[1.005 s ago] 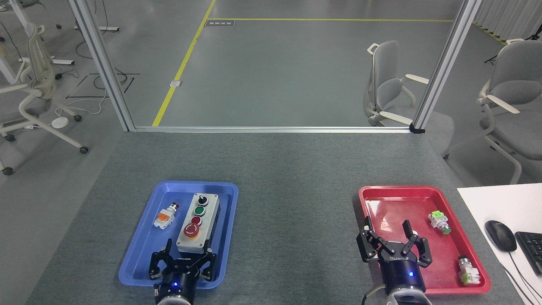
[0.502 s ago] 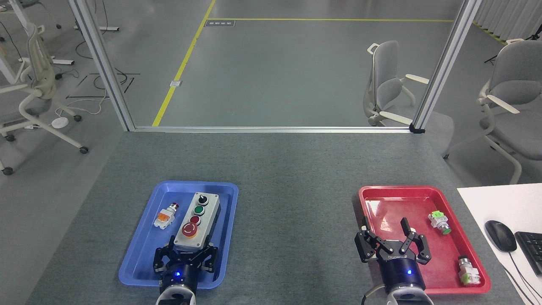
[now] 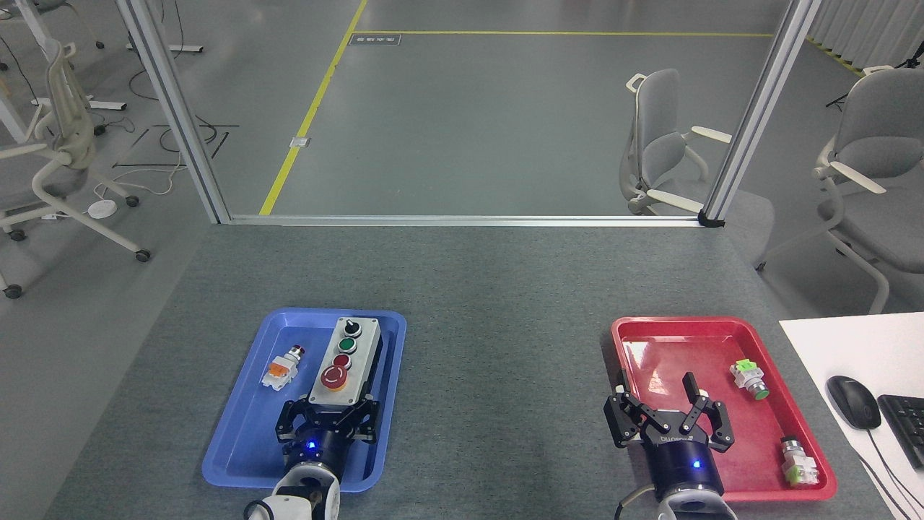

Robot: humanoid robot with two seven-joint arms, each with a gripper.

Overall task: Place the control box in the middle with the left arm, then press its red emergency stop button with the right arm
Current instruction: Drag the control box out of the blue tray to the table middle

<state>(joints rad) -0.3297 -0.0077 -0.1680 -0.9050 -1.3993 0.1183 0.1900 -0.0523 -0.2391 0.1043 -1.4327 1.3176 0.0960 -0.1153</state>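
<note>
The control box [image 3: 345,359] is over the blue tray [image 3: 234,426], its long side running away from me. Its red emergency stop button [image 3: 333,376] is at the near end, behind it the small red, green and black controls. My left gripper [image 3: 330,413] holds the box's near end, a finger on each side. The box seems raised a little off the tray floor. Over the left part of the red tray [image 3: 722,331], my right gripper [image 3: 655,380] is open and holds nothing. The middle [image 3: 505,375] of the grey tabletop lies bare between the trays.
A loose white-and-orange push button [image 3: 283,366] lies in the blue tray left of the box. Two push buttons [image 3: 748,380] [image 3: 798,462] lie in the red tray. A white desk [image 3: 844,347] with a mouse [image 3: 853,401] and keyboard [image 3: 906,426] stands at the right.
My left gripper moved forward and closed on the box's near end, and the box has shifted away from me and slightly right. The right gripper barely moved.
</note>
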